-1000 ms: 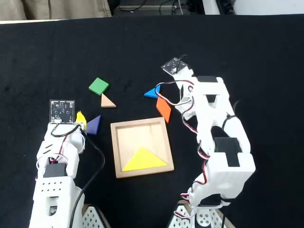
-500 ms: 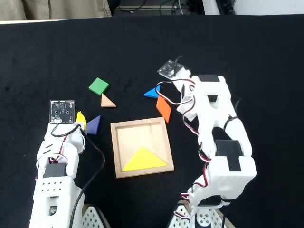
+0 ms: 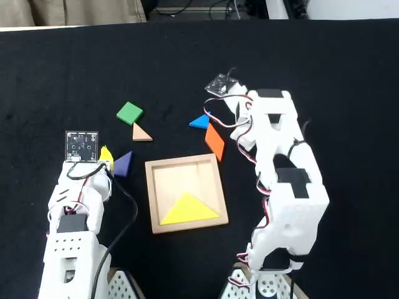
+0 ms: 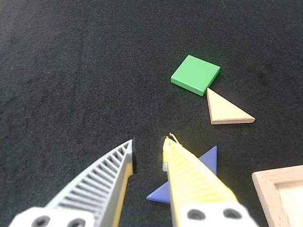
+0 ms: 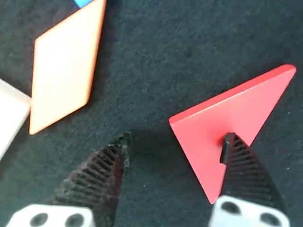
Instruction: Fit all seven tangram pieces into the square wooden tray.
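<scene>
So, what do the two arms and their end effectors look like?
The left arm and right arm are white plastic with black motor blocks. A black cable loops beside the left one; red, black and white wires run along the right. The left end effector has one grey and one yellow ribbed finger; the right end effector has two black ones.

Setting: a robotics lab bench is showing here, or a workshop table.
Work surface: a black cloth (image 3: 324, 62) is covering the whole table.
Equipment: the white plastic left arm (image 3: 75, 212) and right arm (image 3: 283, 180) are standing side by side.
Electronics: a bare circuit board (image 3: 81, 146) and loose wires (image 3: 240, 118) are sitting exposed on the arms.
Test item: a wooden tray (image 3: 149, 193) is lying between the arms.
Background: cables (image 3: 187, 7) are trailing past the far edge, and beige fabric (image 3: 81, 11) is hanging nearby.
</scene>
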Controlling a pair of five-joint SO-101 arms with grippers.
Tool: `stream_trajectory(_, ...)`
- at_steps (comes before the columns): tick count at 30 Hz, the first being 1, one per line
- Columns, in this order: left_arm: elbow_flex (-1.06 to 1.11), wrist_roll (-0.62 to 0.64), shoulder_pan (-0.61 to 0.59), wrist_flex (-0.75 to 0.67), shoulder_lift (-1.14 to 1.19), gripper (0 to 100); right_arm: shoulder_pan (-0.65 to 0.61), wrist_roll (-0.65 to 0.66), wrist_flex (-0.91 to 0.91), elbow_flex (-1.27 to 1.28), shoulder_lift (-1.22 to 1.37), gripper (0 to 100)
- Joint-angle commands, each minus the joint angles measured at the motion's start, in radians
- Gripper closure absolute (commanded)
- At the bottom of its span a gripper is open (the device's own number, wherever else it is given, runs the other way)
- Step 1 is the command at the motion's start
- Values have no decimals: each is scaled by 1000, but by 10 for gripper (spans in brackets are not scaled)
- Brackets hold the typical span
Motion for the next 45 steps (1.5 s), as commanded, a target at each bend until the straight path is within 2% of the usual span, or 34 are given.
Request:
stream_trajectory(1, -2, -9, 10, -21, -6, 884, 0, 11, 38, -31, -82, 701)
stream_trajectory(5, -2, -9, 10, -21, -6, 884, -2, 63, 37, -27, -142, 698)
stream_trajectory(18, -2, -9, 10, -21, -6, 884, 40, 78, 41, -159, 81, 698)
stream_trajectory(30, -2, -9, 10, -21, -8, 884, 68, 80, 37, -157, 122, 699)
stream_trajectory(45, 2, -9, 10, -21, -9, 884, 112, 92, 226, -401, 302, 701)
